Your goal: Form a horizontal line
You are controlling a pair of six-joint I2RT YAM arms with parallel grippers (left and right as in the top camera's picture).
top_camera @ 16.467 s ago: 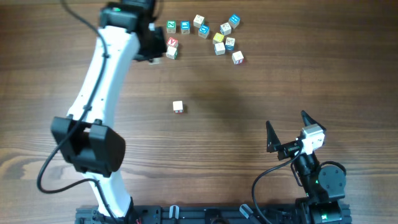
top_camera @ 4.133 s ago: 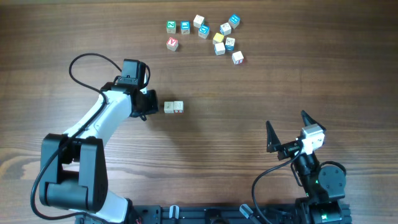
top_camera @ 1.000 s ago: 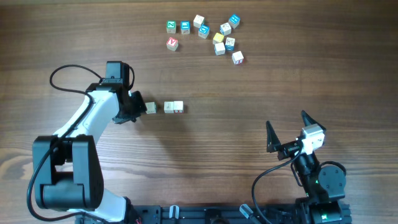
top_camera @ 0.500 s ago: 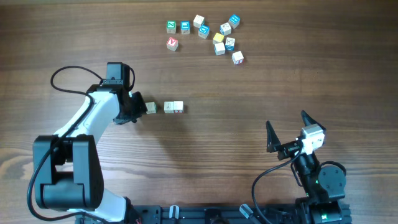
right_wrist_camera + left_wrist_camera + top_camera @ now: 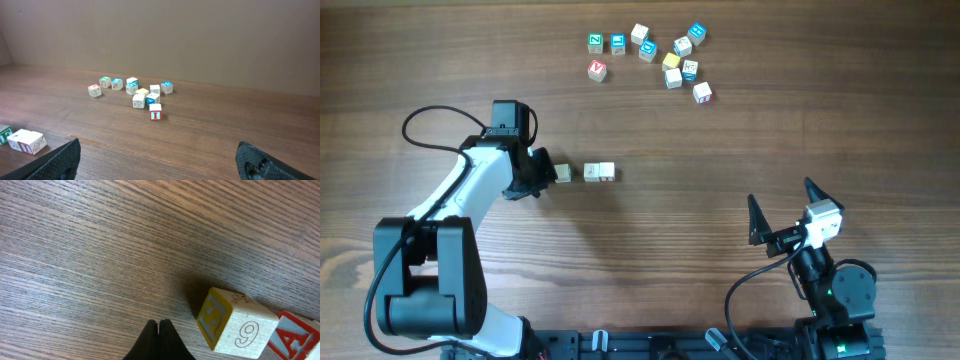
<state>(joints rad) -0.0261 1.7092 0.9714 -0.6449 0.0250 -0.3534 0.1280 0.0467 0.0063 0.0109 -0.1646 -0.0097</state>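
Observation:
Three pale wooden cubes lie in a left-to-right row mid-table, so no full row of five shows. Two cubes (image 5: 599, 172) touch side by side. A third cube (image 5: 561, 173) sits a small gap to their left. My left gripper (image 5: 542, 173) is shut and empty, just left of that third cube. In the left wrist view its closed fingers (image 5: 159, 330) rest low over the wood, left of a cube with a yellow S face and a 9 (image 5: 235, 326). A red A cube (image 5: 296, 341) is at the frame edge. My right gripper (image 5: 783, 205) is open and empty.
A loose cluster of colourful cubes (image 5: 665, 55) lies at the far side of the table, with a red-faced one (image 5: 597, 69) at its left end. The right wrist view shows that cluster (image 5: 135, 91) and a red I cube (image 5: 155, 112). The right arm base (image 5: 835, 290) is at the front right.
Across the earlier frames the row grew from one cube to three, and the left arm came down from the cluster to the row's left end. Nothing has moved in the last second.

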